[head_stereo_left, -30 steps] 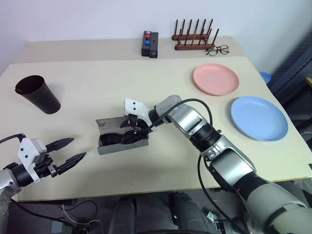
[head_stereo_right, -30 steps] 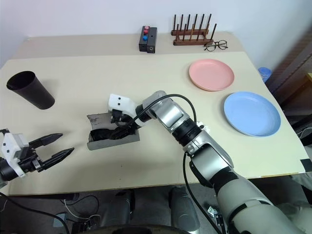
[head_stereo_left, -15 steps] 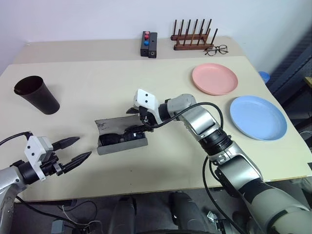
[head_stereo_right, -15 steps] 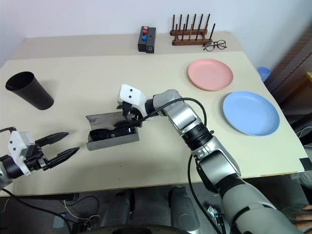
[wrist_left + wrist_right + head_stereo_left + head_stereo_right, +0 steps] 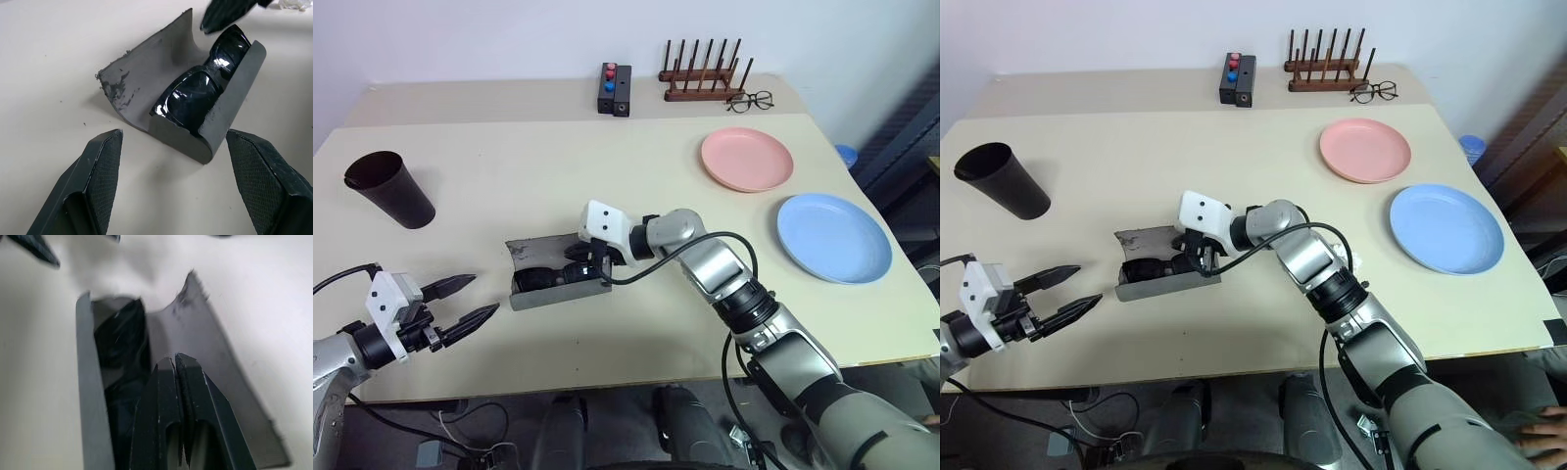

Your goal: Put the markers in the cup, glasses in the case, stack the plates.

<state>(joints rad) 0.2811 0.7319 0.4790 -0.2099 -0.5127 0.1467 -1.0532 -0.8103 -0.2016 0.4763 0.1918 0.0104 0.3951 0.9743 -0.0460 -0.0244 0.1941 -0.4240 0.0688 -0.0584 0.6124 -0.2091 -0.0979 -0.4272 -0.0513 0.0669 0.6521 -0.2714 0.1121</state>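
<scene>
The black sunglasses (image 5: 203, 88) lie inside the open grey case (image 5: 558, 284) at mid-table. The right gripper (image 5: 175, 363), fingers pressed together, hangs just above them, empty. The left gripper (image 5: 470, 302) waits nearby, fingers apart.

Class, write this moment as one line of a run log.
stage: glasses in case | right gripper: shut, empty, over open case | glasses: inside | left gripper: open, beside case | plates: unstacked
</scene>
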